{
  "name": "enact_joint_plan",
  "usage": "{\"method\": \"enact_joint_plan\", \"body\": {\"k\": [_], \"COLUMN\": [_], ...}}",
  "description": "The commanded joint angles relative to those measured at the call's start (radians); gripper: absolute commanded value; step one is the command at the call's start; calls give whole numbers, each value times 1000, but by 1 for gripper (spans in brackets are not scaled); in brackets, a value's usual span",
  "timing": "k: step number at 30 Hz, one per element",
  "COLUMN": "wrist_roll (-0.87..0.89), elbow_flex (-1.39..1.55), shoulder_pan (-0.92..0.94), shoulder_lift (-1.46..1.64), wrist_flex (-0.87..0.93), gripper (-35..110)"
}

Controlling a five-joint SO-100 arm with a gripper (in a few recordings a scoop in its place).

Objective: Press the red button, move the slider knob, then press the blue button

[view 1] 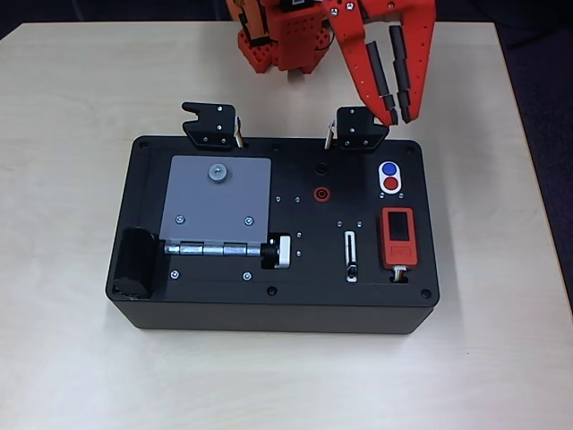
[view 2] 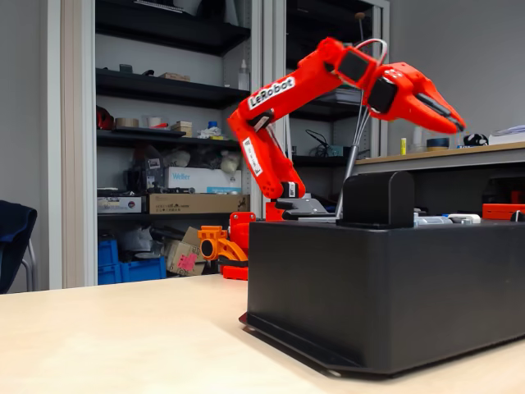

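Overhead view: black box [view 1: 269, 309] sits mid-table [view 1: 72, 107], top panel facing the camera.

Red button [view 1: 390, 184] and blue button [view 1: 389, 168] share one white oval bezel at about 2 o'clock on the panel. Both small, round, glossy. Blue sits directly at 12 o'clock of red, the two nearly touching.

Slider knob [view 1: 352, 269] is a tiny dark nub in a narrow white-rimmed vertical slot, at about 4 o'clock on the panel. It sits near the 6 o'clock end of the slot.

Orange-red module with a black screen [view 1: 397, 236] is just at 3 o'clock of the slot and 6 o'clock of the buttons. Red ring socket [view 1: 320, 193] is near panel centre, at 9 o'clock of the buttons. Grey hinged plate [view 1: 218, 202] covers the 9 o'clock half, with a silver-and-black cylindrical knob [view 1: 279, 252] at its 4 o'clock corner.

Gripper [view 1: 399, 115] is orange with black pads, fingers a little apart, nothing between them. Tips sit at the panel's 12 o'clock edge, at 12 o'clock of the blue button.

Fixed view: gripper [view 2: 454, 123] hangs clear above the box [view 2: 385, 287], tilted downward, not touching it.
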Motion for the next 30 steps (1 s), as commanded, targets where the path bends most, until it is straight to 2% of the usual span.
{"method": "enact_joint_plan", "body": {"k": [1, 9, 17, 30], "wrist_roll": [49, 74, 138, 189], "elbow_flex": [141, 410, 500, 724], "shoulder_pan": [-20, 6, 135, 267], "shoulder_lift": [173, 508, 634, 799], "wrist_flex": [-77, -123, -48, -156], "gripper": [0, 1, 2, 0]}}
